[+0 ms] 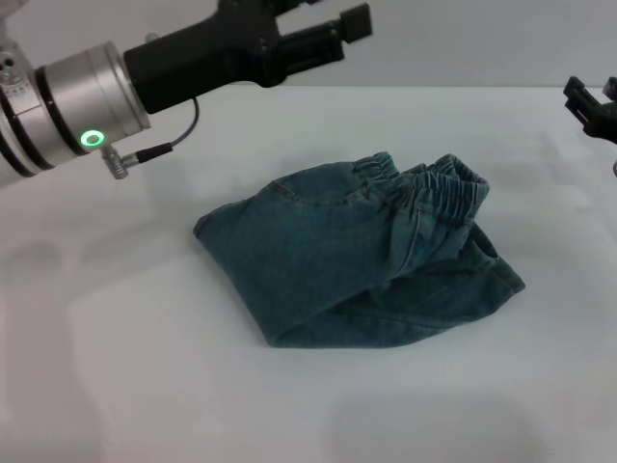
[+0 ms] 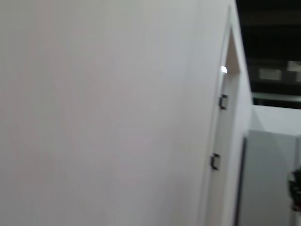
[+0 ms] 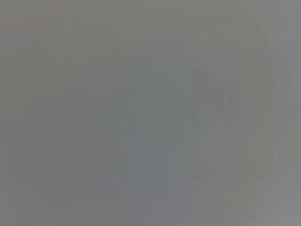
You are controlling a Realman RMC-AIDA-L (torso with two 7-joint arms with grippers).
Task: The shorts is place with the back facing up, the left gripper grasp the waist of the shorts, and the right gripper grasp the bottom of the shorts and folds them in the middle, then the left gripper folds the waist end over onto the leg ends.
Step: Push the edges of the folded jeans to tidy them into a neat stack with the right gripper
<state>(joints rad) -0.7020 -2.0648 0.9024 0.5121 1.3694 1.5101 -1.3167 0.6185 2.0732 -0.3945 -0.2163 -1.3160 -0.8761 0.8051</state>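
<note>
The shorts (image 1: 352, 256) lie in a compact bundle a little right of the middle of the white table (image 1: 116, 367), already doubled over: the ruffled waist (image 1: 439, 188) sits on top at about 1 o'clock of the pile, laid over the lower layer, whose edge pokes out toward 4 o'clock. No pocket or patch shows, and the leg ends are hidden under the fold, so I cannot tell how squarely the edges meet.

The left gripper (image 1: 333, 39) hangs high above the table at roughly 11 o'clock from the bundle, well apart from the cloth and holding nothing; its fingers are spread. Its wrist camera sees only pale wall and a door frame. The right gripper (image 1: 590, 106) sits at the table's edge near 2 o'clock, also clear of the cloth and carrying nothing, its fingers partly open. Its wrist camera shows only a flat grey blur.

By my judgement the folding is not done yet and the step in hand is reaching in with the right gripper to grasp the waist. To do that well, the right arm should come in from above without sweeping low over the pile, so the waist is not dragged off. The fold looks slightly skewed, and a gentle nudge could square it.
</note>
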